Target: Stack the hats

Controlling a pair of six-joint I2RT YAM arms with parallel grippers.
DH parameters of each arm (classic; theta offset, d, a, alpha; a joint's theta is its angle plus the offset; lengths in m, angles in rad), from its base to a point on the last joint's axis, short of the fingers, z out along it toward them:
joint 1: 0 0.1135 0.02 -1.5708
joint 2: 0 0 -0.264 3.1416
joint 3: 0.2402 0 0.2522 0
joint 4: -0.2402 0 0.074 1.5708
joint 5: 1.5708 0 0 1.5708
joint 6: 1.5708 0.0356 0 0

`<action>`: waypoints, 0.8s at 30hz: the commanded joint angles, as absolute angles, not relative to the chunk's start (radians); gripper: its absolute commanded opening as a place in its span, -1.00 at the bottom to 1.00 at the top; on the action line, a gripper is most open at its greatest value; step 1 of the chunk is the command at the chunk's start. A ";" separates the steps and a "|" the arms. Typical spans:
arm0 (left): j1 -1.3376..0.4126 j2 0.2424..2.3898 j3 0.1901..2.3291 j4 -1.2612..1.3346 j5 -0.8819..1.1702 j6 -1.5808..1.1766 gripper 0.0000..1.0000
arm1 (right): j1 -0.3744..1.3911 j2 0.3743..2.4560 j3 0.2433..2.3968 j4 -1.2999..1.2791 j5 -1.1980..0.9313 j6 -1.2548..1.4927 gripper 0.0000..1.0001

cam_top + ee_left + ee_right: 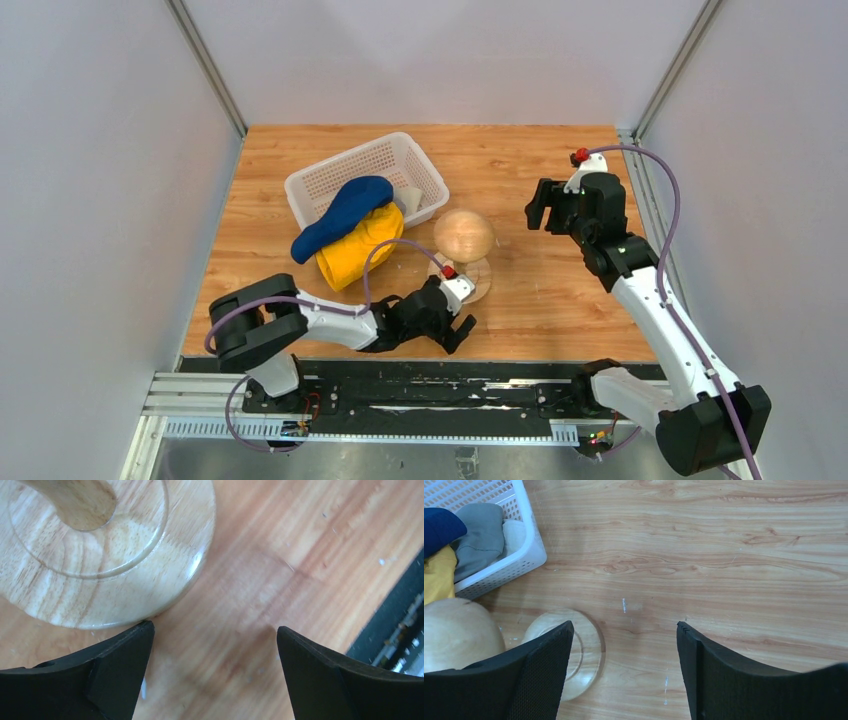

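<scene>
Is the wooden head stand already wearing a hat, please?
No, the wooden head stand is bare; the navy hat and yellow hat spill from the basket.

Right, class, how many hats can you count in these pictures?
4. The navy hat lies on the yellow hat, both spilling over the basket's near side; the grey hat and a pale hat sit inside it. More may be hidden underneath.

Wood-grain desk (560,300), a few white specks on it. Left of centre toward the far side: white perforated basket (400,150), set askew. A yellow hat (358,255) spills over its near side onto the desk. Just right of that, near centre, a wooden head stand (463,235) sits upright on its round base.
</scene>
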State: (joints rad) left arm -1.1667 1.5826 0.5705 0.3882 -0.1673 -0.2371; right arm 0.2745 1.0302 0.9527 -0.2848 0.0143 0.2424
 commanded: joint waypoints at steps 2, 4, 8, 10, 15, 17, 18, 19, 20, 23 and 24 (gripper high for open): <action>-1.104 1.670 0.662 0.510 -0.163 -0.183 0.96 | 0.284 1.006 0.941 -0.266 0.062 0.224 0.51; -1.084 1.704 0.695 0.520 -0.143 -0.172 0.96 | 0.284 0.999 0.940 -0.266 0.074 0.219 0.51; -1.041 1.771 0.767 0.528 -0.108 -0.168 0.96 | 0.284 0.983 0.936 -0.266 0.106 0.212 0.53; -1.018 1.809 0.803 0.530 -0.093 -0.173 0.96 | 0.285 0.975 0.933 -0.266 0.119 0.208 0.54; -0.972 1.890 0.885 0.529 -0.044 -0.185 0.96 | 0.285 0.965 0.928 -0.266 0.143 0.202 0.55; -0.958 1.921 0.918 0.529 -0.031 -0.186 0.96 | 0.284 0.962 0.925 -0.266 0.149 0.202 0.56; -0.950 1.933 0.933 0.529 -0.024 -0.184 0.96 | 0.283 0.960 0.925 -0.265 0.151 0.201 0.56; -0.943 1.944 0.948 0.528 -0.022 -0.184 0.96 | 0.284 0.960 0.925 -0.266 0.152 0.201 0.55; -0.937 1.954 0.961 0.526 -0.019 -0.182 0.96 | 0.283 0.959 0.924 -0.266 0.153 0.201 0.56; -0.919 1.965 0.979 0.512 -0.025 -0.179 0.96 | 0.281 0.953 0.923 -0.266 0.156 0.200 0.56; -0.916 1.959 0.971 0.509 -0.031 -0.178 0.96 | 0.282 0.953 0.925 -0.266 0.155 0.200 0.56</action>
State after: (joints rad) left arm -0.9394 1.9503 0.9558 0.4923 -0.0372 -0.1909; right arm 0.2745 0.9745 0.9356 -0.2817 0.1280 0.2157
